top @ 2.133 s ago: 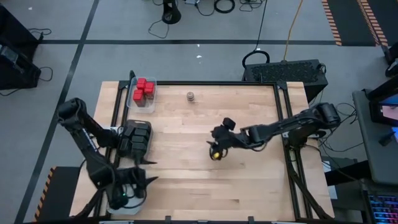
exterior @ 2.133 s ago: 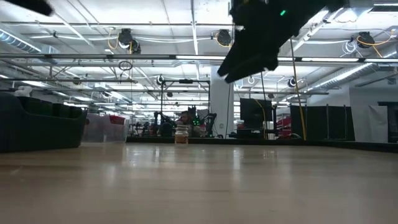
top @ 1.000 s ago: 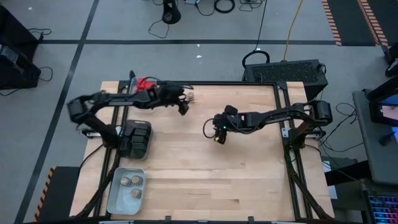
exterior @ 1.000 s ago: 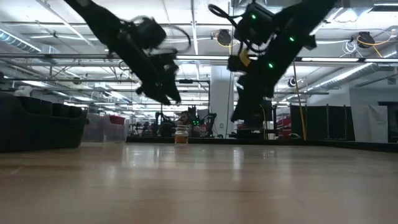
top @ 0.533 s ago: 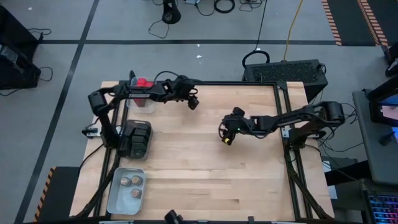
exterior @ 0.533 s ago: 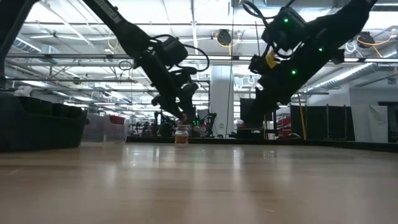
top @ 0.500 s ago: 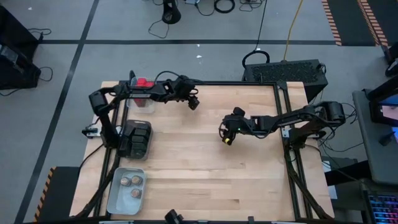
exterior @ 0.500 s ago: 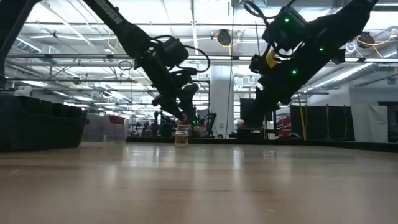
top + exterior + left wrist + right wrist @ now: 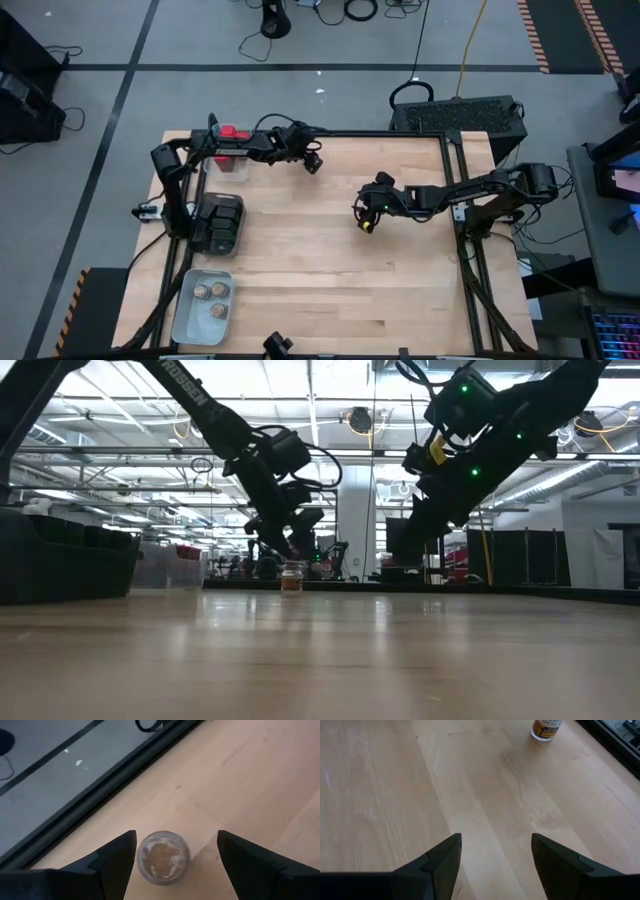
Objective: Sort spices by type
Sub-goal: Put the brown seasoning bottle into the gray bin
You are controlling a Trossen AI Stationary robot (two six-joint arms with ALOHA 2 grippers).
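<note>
Left claw above jar near table's far edge.

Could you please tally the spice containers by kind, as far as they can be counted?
Jars: 4 (3 in the tray, 1 on the table)
Red tins: partly hidden, uncountable
Dark tins: merged together, uncountable
Total countable: 4

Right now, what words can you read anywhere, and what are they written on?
"TROSSEN": white letters along the left arm, in the low view.
"SPICES": on the jar label, in the right wrist view; this reading is not certain, and the rest of the label is too blurred.
Red tins and dark tins: any print is too small to read.
</note>
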